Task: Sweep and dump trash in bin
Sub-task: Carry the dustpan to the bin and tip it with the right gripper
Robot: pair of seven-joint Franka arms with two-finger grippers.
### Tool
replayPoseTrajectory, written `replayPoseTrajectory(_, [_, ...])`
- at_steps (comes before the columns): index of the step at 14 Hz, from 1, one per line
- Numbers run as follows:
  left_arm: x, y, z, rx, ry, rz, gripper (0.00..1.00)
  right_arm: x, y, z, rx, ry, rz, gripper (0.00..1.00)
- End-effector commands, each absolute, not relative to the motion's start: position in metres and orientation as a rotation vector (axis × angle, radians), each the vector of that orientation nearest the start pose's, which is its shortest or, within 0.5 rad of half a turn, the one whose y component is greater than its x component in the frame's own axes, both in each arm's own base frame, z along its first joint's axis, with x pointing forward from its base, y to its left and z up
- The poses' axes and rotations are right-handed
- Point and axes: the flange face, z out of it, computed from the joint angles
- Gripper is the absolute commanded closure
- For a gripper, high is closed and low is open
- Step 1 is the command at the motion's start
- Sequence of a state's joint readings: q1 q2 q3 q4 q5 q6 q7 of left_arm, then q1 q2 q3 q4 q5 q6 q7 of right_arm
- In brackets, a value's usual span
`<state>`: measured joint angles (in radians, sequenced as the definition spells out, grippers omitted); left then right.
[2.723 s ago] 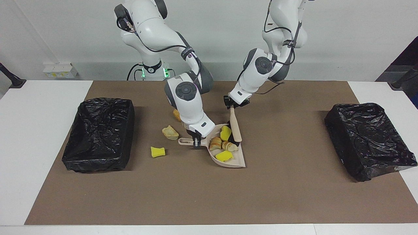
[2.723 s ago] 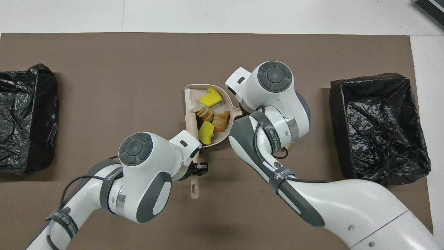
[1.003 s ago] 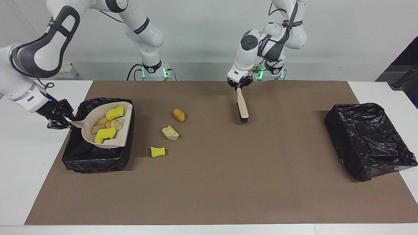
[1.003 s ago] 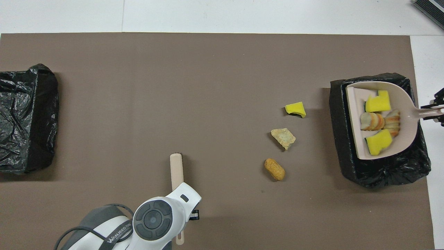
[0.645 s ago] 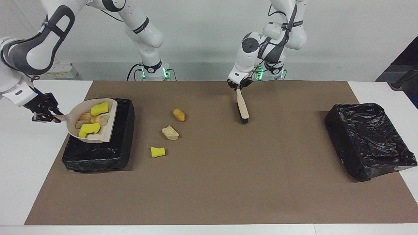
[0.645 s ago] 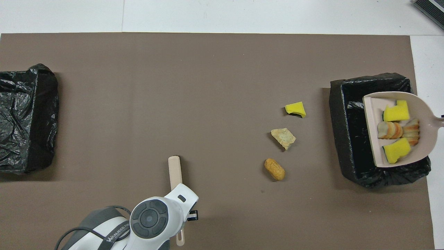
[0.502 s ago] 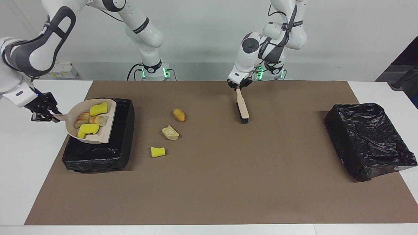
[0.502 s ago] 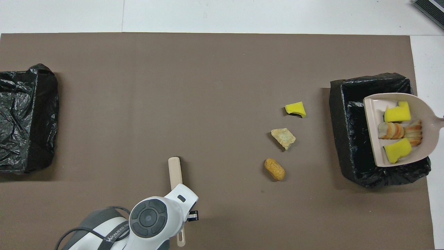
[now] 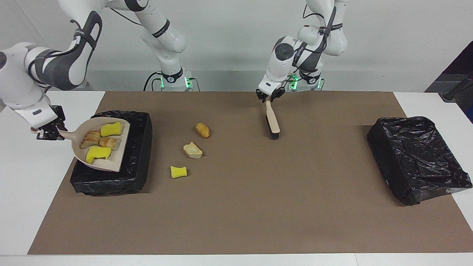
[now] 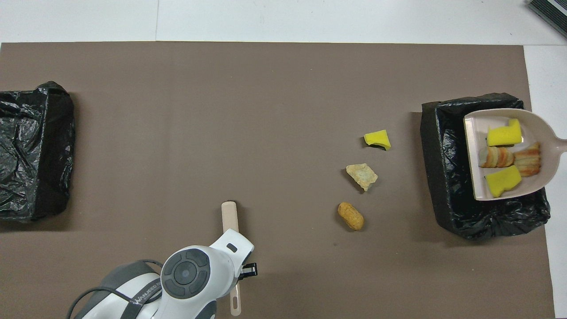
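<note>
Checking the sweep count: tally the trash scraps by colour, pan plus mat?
Yellow foam chunks: 3, two in the dustpan, one on the mat.
Striped beige-brown lumps: 2, both in the dustpan.
Pale beige lump: 1, on the mat.
Brown rounded lump: 1, on the mat.
Total: 7.

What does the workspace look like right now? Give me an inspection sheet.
Surface: brown mat on a white table.
Job's things: dustpan with four scraps over the bin at the right arm's end; three scraps loose on the mat; brush on the mat.
Clutter: second bin at the left arm's end.
Grippers: right gripper grips the dustpan's handle; left gripper at the brush's handle.
Cables: along both arms.
Surroundings: pale wall.
</note>
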<state>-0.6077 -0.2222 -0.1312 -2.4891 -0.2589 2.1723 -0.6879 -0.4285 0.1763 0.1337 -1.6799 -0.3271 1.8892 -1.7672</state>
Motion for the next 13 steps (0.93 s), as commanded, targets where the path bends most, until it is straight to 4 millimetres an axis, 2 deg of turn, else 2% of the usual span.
replayPoseTrajectory(1, [0.36,-0.29,0.389,-3.226,-0.277,0.266,0.0,0.561,-0.171,0.512,-2.326,-2.491,0.496,1.0])
replayPoseTrajectory(3, [0.392,-0.265,0.399,-3.212,-0.326,0.18,0.0,0.558,-0.158,0.516,-2.364,-2.52,0.603,1.0])
replayPoseTrajectory(4, [0.41,-0.255,0.401,-3.192,-0.265,0.117,0.0,0.554,-0.151,0.515,-2.391,-2.512,0.628,1.0])
replayPoseTrajectory(6, [0.458,-0.223,0.409,-3.205,-0.207,0.076,0.0,0.552,-0.123,0.518,-2.491,-2.529,0.79,1.0])
replayPoseTrajectory(7, [0.476,-0.211,0.414,-3.217,-0.183,0.053,0.0,0.554,-0.112,0.521,-2.509,-2.547,0.859,1.0])
replayPoseTrajectory(10, [0.539,-0.155,0.428,-3.229,-0.13,0.033,0.0,0.557,-0.097,0.532,-2.531,-2.568,0.958,1.0])
replayPoseTrajectory(13, [0.572,-0.116,0.459,-3.205,-0.026,0.032,0.0,0.555,-0.1,0.561,-2.546,-2.525,1.022,1.0])
